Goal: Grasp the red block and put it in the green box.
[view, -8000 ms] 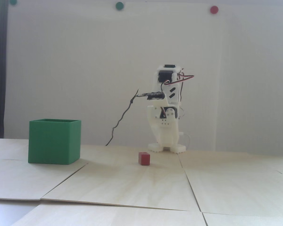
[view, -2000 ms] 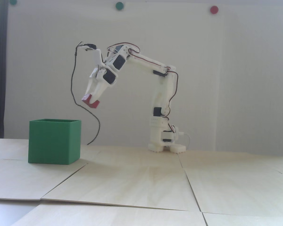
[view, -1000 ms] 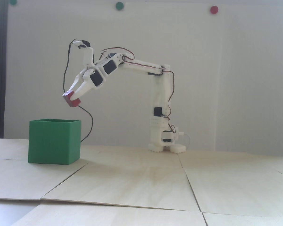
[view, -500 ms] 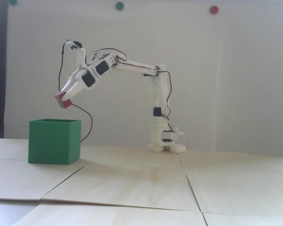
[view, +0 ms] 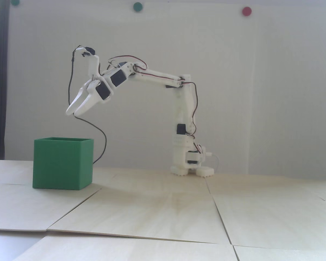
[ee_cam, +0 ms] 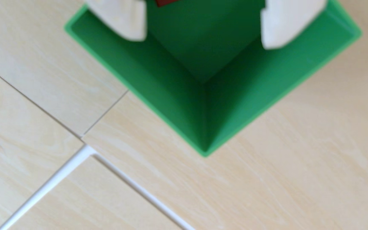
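The green box stands on the wooden table at the left of the fixed view. My white gripper hangs above the box's open top with nothing between its fingers. In the wrist view the gripper is open, its two white fingertips spread wide over the inside of the green box. A sliver of the red block shows at the top edge, down inside the box. From the side, the fixed view does not show the block.
The arm's white base stands at the back middle of the table. A black cable hangs from the wrist down behind the box. Two green dots and a red dot sit on the wall.
Half a second ago the gripper held the red block above the box. Now the fingers are apart and the block has dropped into the box. The arm has barely moved.
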